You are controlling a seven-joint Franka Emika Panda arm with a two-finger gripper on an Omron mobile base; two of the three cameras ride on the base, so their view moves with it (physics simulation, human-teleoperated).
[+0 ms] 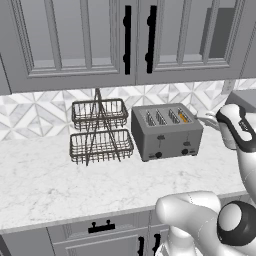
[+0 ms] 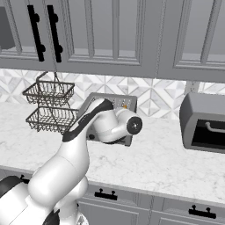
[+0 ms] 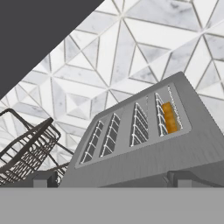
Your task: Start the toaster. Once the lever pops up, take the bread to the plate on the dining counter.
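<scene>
Nearest to us, our white arm (image 1: pixel 200 220) rises from the base and bends forward over the marble worktop (image 1: pixel 45 185); in the right base view its upper link crosses in front of the toaster's lower front. In the hand view our fingers (image 3: pixel 43 178) show as two dark tips at the bottom, standing wide apart with nothing between them, so the gripper (image 3: pixel 111 178) is open and holds nothing. They sit just in front of the toaster's near face, not touching it as far as we can tell.

Past the arm, the toaster (image 1: pixel 166 131) stands on the worktop close to the tiled wall, a boxy grey body with four slots on top and small dark levers and knobs low on its front. The bread (image 3: pixel 169 117) sits down inside the slot at the toaster's right end, its orange top edge showing; we also see it as a small orange mark in the left base view (image 1: pixel 184 117). The other three slots show bare wire guides.

Just to the left of the toaster stands a two-tier wire basket rack (image 1: pixel 99 131), near it but apart. To the right in the right base view, well apart from the toaster, sits a grey appliance with a dark opening (image 2: pixel 203 127). Behind everything runs the patterned tile backsplash (image 3: pixel 131 52), and above it hang grey wall cabinets (image 1: pixel 80 40) with black handles.
</scene>
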